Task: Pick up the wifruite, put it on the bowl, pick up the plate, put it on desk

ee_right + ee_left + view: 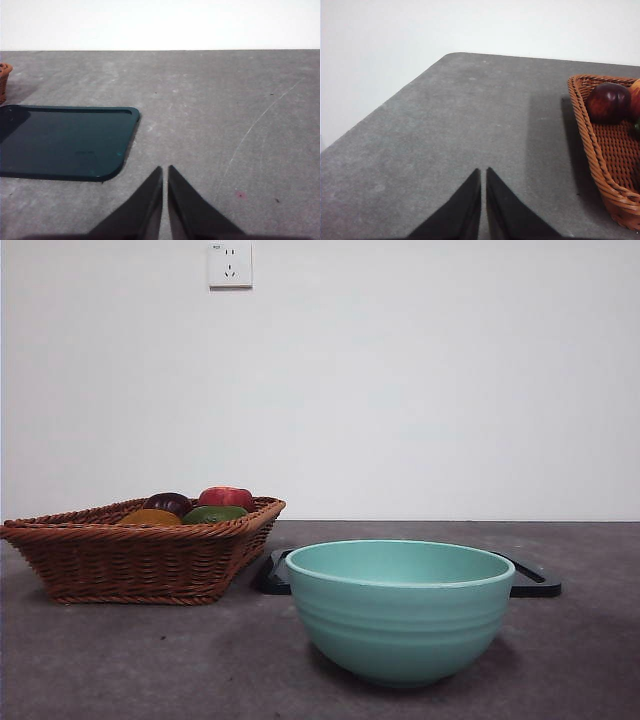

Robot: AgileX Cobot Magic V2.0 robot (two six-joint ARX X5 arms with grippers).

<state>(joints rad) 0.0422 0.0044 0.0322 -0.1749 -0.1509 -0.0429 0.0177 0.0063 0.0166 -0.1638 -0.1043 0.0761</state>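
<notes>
Desk [100, 660] carries everything, and neither arm touches any of it. Layout reads as a start state: fruit is staged in the basket [140, 560], while bowl and plate sit apart with open approach room. The plate [65, 142] lies flat on the desk ahead of the right gripper [165, 172] and off to one side, near but apart; its rounded corner is the closest part, and the low rim there looks like the easiest place to grab. From the front the plate shows only as black ends poking out behind the bowl [400, 610], so I judge the bowl stands in front of it rather than on it, though contact is hidden. The bowl is upright with its mouth up, nothing visible in it from this low angle, and it appears in neither wrist view. The basket is ahead of the left gripper [483, 175] and off to the side, well apart, which suggests the left arm takes the fruit. The wifruite [150, 517] lies low in the basket beside the dark purple fruit [608, 102], the green fruit [215, 513] and a red fruit [226, 497]; the left wrist view does not show it. Both grippers have their jaws pressed nearly together, just a thin slit between the tips, holding nothing and hovering over bare desk. Task not started.
</notes>
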